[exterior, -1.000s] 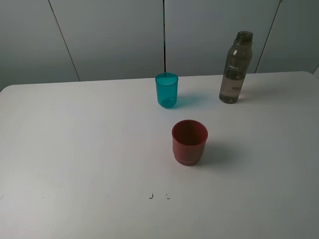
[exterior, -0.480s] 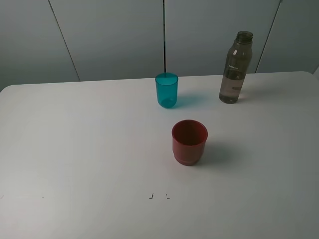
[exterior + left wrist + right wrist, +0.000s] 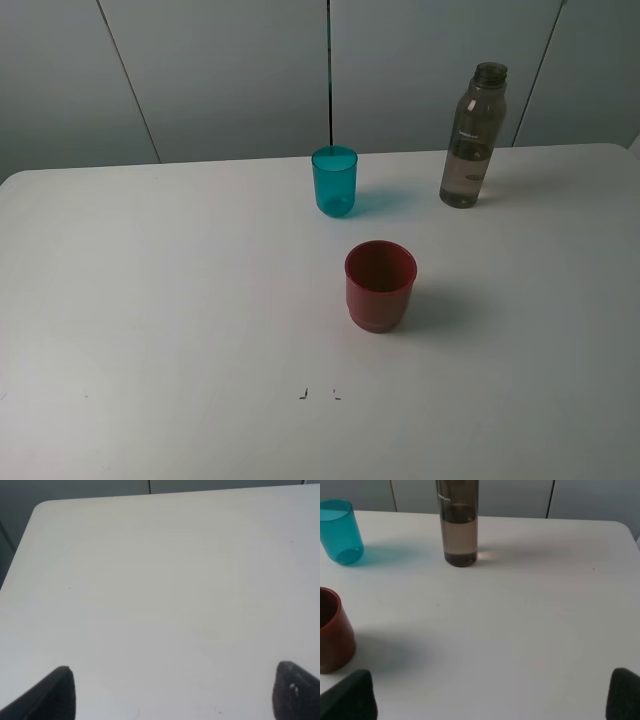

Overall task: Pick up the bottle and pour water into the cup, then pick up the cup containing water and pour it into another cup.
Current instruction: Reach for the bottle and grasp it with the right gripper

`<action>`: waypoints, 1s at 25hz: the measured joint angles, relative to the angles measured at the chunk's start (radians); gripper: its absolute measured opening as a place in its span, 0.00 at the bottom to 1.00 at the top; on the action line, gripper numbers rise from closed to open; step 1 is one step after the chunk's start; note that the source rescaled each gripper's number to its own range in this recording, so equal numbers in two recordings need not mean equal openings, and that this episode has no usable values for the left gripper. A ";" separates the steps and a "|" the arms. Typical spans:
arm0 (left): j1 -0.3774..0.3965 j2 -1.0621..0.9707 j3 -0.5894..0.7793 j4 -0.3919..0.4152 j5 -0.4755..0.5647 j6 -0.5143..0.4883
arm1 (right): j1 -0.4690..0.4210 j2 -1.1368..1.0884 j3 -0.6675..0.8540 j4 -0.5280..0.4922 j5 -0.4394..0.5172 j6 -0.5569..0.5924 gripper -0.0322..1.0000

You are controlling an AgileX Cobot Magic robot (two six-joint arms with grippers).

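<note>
1. Your left gripper (image 3: 177,692) and right gripper (image 3: 487,695) gape wide, empty.
2. You have one bottle (image 3: 472,140), one teal cup (image 3: 334,181) and one red cup (image 3: 380,286) on the table (image 3: 150,300).
3. Bottle: smoky grey-brown, part full, at 1 o'clock from the red cup; teal cup at 11.
4. Right wrist view cuts off its neck.

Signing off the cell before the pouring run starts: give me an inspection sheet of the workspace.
Surface: white table, two small dark marks near the front.
Job's things: bottle upright, back right, liquid inside; teal cup upright, back middle; red cup upright, nearer the front; all apart.
Clutter: nothing seen.
End effectors: left end effector open, holding nothing; right end effector open, holding nothing, facing the bottle.
Cables: nothing seen.
Surroundings: grey wall panels behind the table.
</note>
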 joint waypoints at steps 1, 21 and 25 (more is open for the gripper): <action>0.000 0.000 0.000 0.000 0.000 0.000 | 0.000 0.000 0.000 0.000 0.000 0.000 1.00; 0.000 0.000 0.000 0.000 0.000 -0.007 | 0.000 0.000 0.000 0.000 0.000 0.000 1.00; 0.000 0.000 0.000 0.000 0.000 -0.007 | 0.000 0.000 0.000 0.000 0.000 0.000 1.00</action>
